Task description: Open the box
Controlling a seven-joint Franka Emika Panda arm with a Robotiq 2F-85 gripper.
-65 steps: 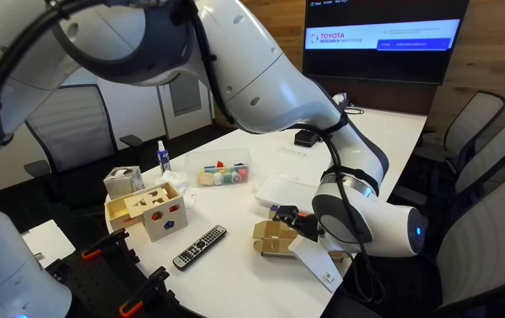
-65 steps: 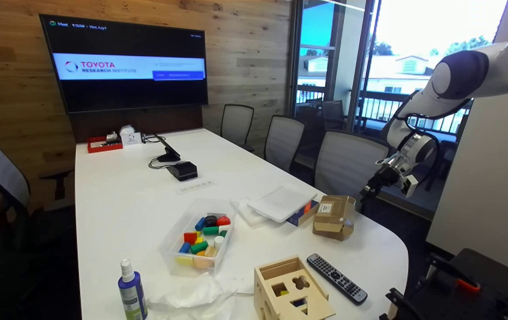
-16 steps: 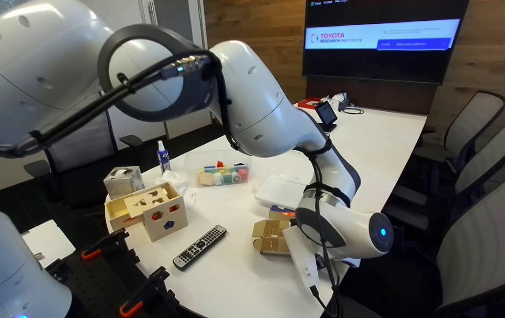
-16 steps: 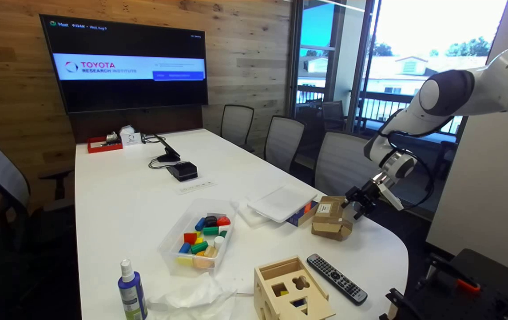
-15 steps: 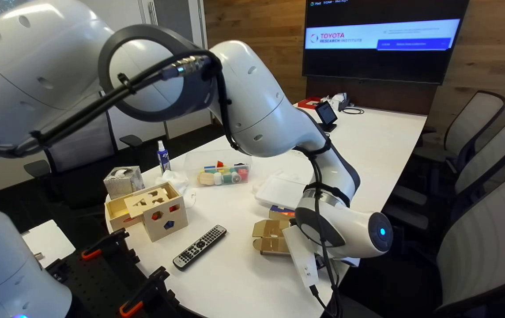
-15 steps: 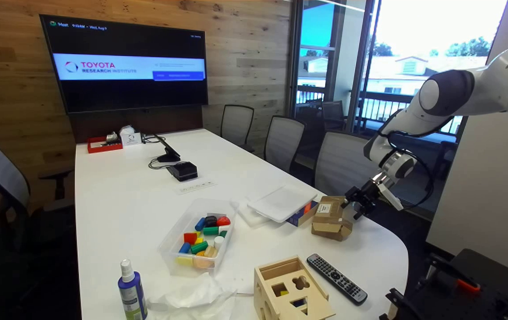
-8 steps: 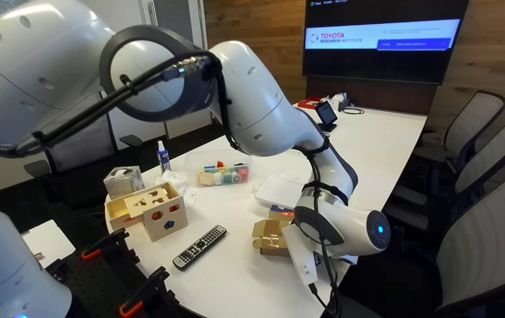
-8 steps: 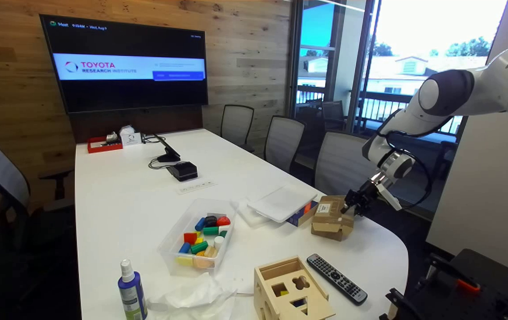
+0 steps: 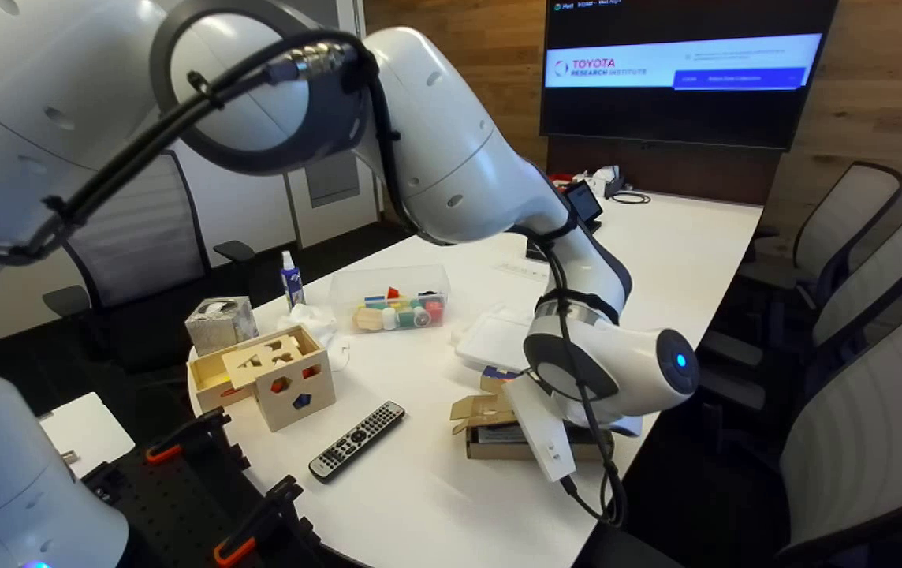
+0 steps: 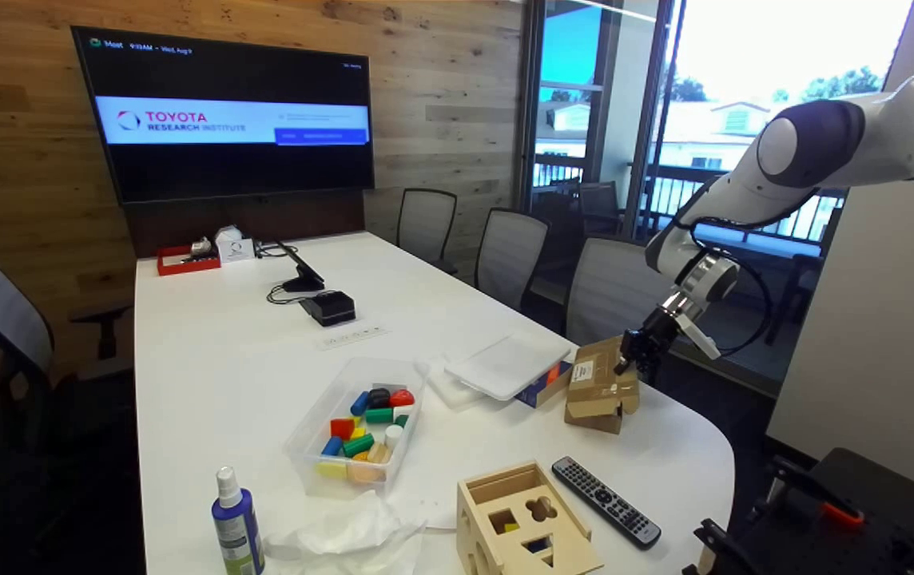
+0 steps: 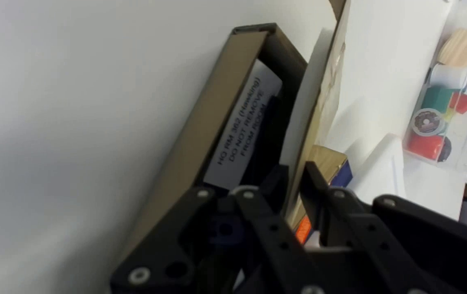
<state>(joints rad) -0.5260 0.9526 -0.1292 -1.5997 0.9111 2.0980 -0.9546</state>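
One box lid (image 10: 597, 385), lower before, now tilts up (printed label (image 11: 239, 126) inside), pinched by the tool (image 11: 295, 180).

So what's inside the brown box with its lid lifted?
Inside the box there's a white label saying, in part, "DO NOT REMOVE FROM ROOM". What it's on is too dark to tell, and the lid and gripper cover much of the rest.
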